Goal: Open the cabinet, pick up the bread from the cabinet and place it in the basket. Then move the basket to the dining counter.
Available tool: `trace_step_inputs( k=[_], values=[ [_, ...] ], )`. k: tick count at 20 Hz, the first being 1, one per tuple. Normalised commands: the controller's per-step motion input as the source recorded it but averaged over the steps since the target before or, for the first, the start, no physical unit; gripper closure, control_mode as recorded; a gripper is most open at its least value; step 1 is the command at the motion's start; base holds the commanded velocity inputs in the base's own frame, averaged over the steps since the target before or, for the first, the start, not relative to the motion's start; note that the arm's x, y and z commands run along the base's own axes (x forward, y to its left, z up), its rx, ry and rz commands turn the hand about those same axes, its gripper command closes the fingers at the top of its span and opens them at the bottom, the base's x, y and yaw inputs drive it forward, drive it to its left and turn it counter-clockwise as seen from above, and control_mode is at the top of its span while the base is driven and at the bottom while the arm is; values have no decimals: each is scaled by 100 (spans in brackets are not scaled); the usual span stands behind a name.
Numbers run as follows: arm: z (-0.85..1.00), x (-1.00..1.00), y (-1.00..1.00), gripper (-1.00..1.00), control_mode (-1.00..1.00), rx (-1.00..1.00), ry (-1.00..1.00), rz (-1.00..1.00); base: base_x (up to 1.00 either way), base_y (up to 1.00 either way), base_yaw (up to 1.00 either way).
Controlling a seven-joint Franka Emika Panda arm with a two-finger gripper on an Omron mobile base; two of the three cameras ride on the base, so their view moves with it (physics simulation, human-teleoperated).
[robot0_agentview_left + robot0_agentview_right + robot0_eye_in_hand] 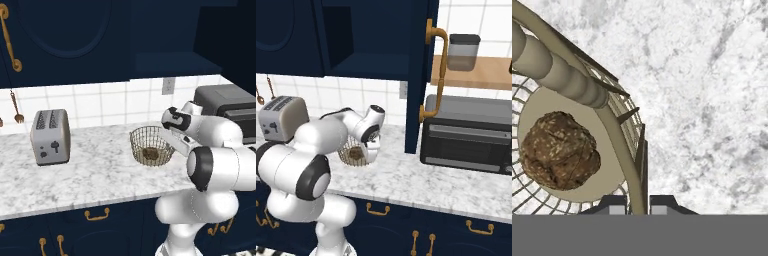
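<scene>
A: Where does the bread (559, 150) lie?
B: On the floor of the basket (141, 137), which stands on the marble bench (95, 170) between the toaster (50, 136) and the black oven (468, 134); the cabinet (351, 35) above stands open.
A: And the tool (637, 204)?
B: At the basket's rim on the oven side, its fingertips (614, 205) nearly together, one inside and one outside, pinching the rim wire.

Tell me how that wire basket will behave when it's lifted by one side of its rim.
The basket is open mesh, so probably light and fairly stiff. Lifted with the pincer astride one side of its rim, it will likely tilt. The round bread lies loose on its floor and may roll.
</scene>
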Motion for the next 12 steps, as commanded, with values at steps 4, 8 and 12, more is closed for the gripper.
trace_step_inputs(
  k=[4, 8, 12],
  values=[
    [60, -46, 4, 100, -100, -1, -25, -10, 0, 0, 0],
    [50, -50, 21, 100, -100, -4, -28, -5, 0, 0, 0],
    [90, -56, 30, 100, -100, -20, 0, -5, 0, 0, 0]
  ],
)
